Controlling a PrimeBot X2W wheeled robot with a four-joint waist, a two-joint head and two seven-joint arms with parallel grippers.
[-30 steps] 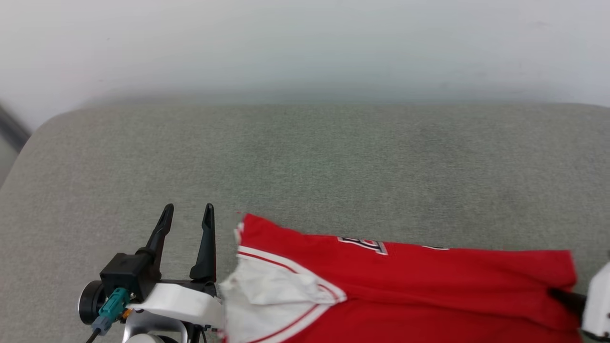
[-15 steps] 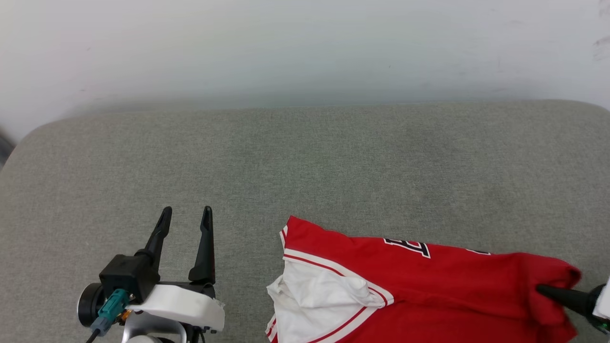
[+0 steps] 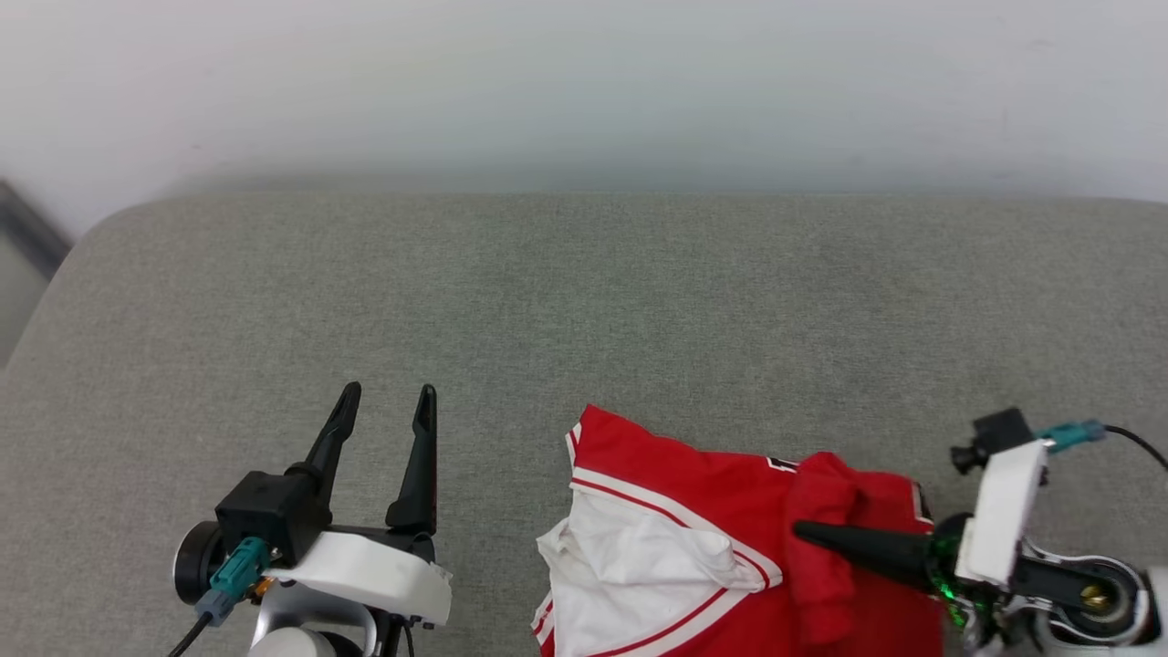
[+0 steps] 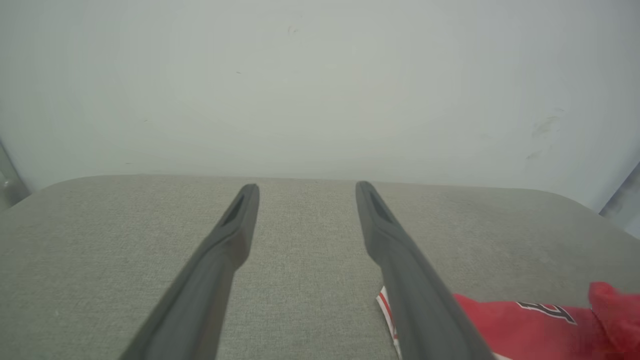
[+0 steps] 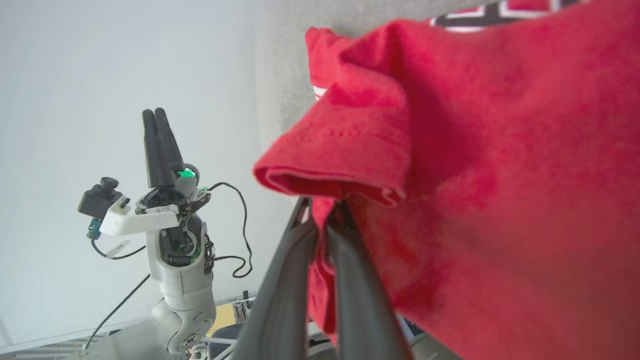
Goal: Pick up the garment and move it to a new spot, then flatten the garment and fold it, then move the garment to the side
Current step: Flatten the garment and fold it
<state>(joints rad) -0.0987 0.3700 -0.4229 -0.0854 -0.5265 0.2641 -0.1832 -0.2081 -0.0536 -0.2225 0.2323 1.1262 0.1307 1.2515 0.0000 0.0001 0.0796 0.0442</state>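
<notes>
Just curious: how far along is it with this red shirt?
Done: the garment lies on the grey cushion. In hand: the right gripper, fingers shut on its red edge, holds it over the shirt, seemingly mid-fold; left gripper open, clear of it. Left: finish folding, move aside.

You face a wide grey fabric cushion (image 3: 584, 301) with rounded far corners, stretching left to right. Behind its far edge a plain white wall (image 3: 584, 82) rises, softly and evenly lit. At far left you see a dark blurred strip (image 3: 27, 233).
</notes>
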